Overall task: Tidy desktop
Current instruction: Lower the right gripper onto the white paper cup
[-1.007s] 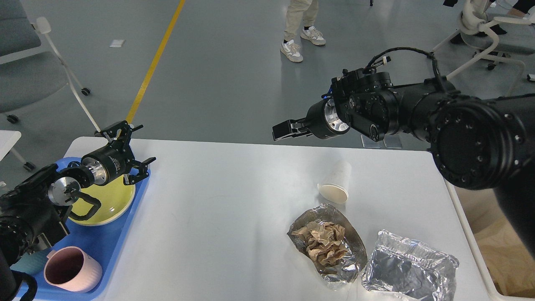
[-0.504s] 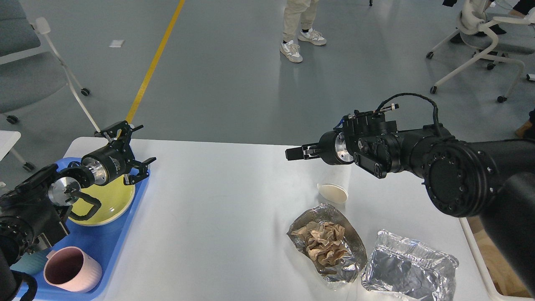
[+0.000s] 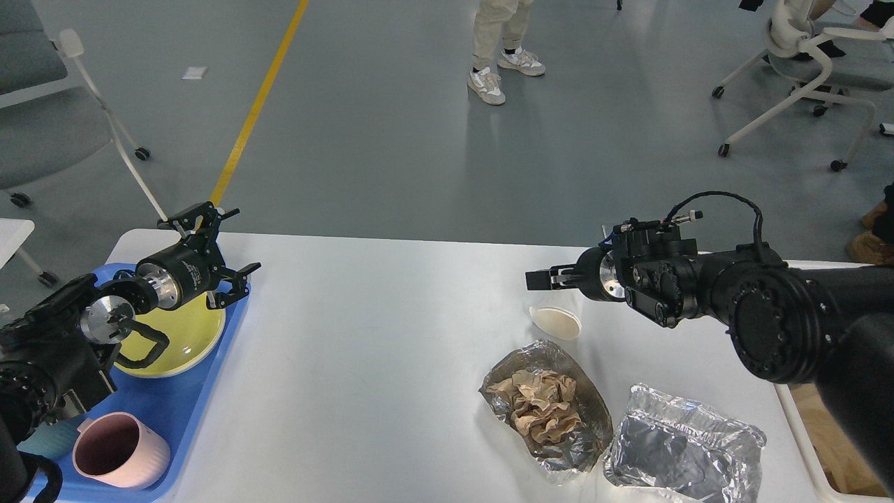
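Looking down from the head, the white desktop (image 3: 391, 363) spans the view; stiff, smooth and slippery, it is nothing to grasp. Judging by looks, the litter on it is light and crushable: a tipped paper cup (image 3: 556, 322), and nearer than the cup a foil tray (image 3: 580, 419) of crumpled brown paper (image 3: 541, 405). The cup's rim suits a pinch. Right gripper (image 3: 541, 279) hovers just beyond the cup, jaws unreadable; left gripper (image 3: 213, 244), far left of the cup, spread, empty. No legible writing.

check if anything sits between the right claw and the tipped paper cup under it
Nothing visible does. The right claw hangs just above the paper cup, which lies on its side on the desktop; the foil containers lie nearer me.
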{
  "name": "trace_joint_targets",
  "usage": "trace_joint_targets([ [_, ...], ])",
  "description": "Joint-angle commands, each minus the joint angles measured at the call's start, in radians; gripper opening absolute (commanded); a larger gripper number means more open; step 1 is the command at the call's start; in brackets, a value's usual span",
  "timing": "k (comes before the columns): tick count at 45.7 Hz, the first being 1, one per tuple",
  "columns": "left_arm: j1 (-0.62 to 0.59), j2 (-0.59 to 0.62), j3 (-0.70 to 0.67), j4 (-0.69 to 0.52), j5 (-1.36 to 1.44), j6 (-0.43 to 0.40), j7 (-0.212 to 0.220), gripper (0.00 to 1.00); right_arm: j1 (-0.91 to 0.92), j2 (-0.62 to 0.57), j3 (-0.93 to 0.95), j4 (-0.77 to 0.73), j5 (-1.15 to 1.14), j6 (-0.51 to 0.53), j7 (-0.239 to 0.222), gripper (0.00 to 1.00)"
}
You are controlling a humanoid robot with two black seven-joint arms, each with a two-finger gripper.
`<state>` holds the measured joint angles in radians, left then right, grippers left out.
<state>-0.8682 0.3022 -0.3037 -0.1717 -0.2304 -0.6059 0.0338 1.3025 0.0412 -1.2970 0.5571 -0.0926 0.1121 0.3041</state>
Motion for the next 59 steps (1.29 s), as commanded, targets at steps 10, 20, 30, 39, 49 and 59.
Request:
trace_joint_targets([
  [10,0.0,0.0,0.0,0.0,-0.001,0.0,0.0,0.96,-0.019,-0.024,-0.012,0.007,0.105,0.066,-0.14,1.0],
  [20,0.0,0.0,0.0,0.0,0.0,0.0,0.0,0.96,-0.014,-0.026,-0.013,0.009,0.017,0.07,-0.148,1.0],
  [30,0.0,0.0,0.0,0.0,0.0,0.0,0.0,0.96,-0.014,-0.026,0.004,0.011,0.08,0.139,-0.192,1.0],
  [39,0.0,0.0,0.0,0.0,0.0,0.0,0.0,0.96,-0.006,-0.029,0.002,0.011,0.116,0.268,-0.198,1.0],
  [49,0.0,0.0,0.0,0.0,0.0,0.0,0.0,0.96,-0.011,-0.027,0.013,0.009,0.117,0.264,-0.198,1.0],
  [59,0.0,0.0,0.0,0.0,-0.001,0.0,0.0,0.96,-0.015,-0.029,0.041,0.001,0.12,0.258,-0.198,1.0],
])
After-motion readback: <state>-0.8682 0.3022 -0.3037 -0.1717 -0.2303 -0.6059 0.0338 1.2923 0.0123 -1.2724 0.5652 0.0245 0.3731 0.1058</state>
